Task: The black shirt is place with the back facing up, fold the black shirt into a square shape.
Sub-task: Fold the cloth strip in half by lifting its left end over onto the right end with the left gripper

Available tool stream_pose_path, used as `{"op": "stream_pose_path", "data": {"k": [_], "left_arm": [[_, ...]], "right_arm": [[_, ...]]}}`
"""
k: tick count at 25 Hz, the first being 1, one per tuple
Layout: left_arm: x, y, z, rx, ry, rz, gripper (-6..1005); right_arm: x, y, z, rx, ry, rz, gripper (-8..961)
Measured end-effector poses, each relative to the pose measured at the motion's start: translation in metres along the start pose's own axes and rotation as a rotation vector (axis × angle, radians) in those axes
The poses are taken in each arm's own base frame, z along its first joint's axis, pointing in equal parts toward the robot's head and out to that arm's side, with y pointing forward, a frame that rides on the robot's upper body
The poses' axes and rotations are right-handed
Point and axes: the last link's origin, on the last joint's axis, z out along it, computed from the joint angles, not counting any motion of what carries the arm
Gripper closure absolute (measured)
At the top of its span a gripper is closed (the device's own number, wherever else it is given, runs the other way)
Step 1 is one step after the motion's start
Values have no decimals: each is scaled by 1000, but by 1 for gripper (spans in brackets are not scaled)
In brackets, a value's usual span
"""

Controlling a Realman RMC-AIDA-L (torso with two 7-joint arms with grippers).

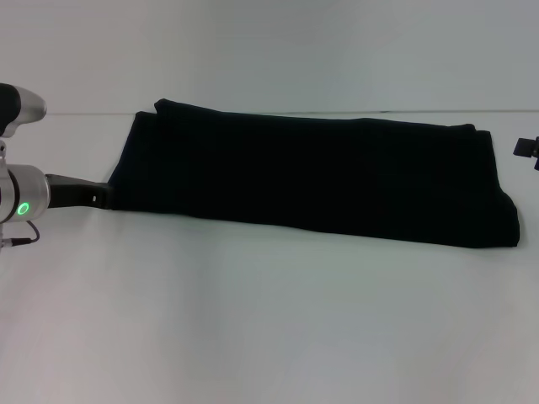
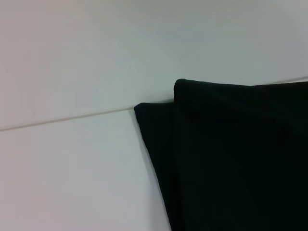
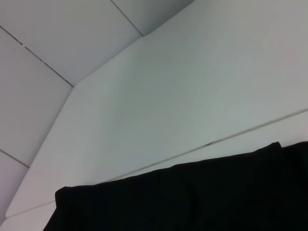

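On the left edge of the head view, the left gripper (image 1: 108, 199) is sitting low over the white table (image 1: 253, 337), reaching sideways with its tip right at the near-left corner of the black shirt (image 1: 312, 172). Its fingers are nearly closed; whether they are pinching cloth, I cannot tell; the tip is merging with the dark fabric. Its wrist view is looking along the black shirt (image 2: 231, 159), showing two stacked layers with stepped edges, so the lengthwise folds look done.

Moving to the middle: the shirt is lying as a long, narrow band across the far half of the table, running left to right, no lettering showing. By my reading, the step in hand is the crosswise fold, the one that turns this strip into a square.

Next move, as I judge it: grip the near-left corner and tug it outward to straighten the strip, keeping the edges lined up.

Far right: the right gripper (image 1: 527, 149) is barely peeking in, just off the shirt's right end and apart from it. Its fingers, again, I cannot tell. Its wrist view is showing the black shirt (image 3: 192, 197) and bare table beyond.
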Motion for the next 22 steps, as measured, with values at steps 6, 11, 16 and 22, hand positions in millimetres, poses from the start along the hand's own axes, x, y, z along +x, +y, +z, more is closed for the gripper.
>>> {"op": "stream_pose_path", "data": {"k": [6, 11, 16, 22], "left_arm": [[0, -2, 0, 8, 4, -2, 998], [0, -8, -6, 19, 7, -15, 998], [-1, -7, -10, 8, -8, -9, 998], [-4, -5, -11, -12, -27, -5, 998]], "right_arm": [[-1, -1, -1, 5, 0, -2, 268], [0, -5, -3, 34, 13, -5, 279], [1, -7, -4, 39, 16, -3, 290], [5, -17, -6, 115, 76, 13, 303]]}}
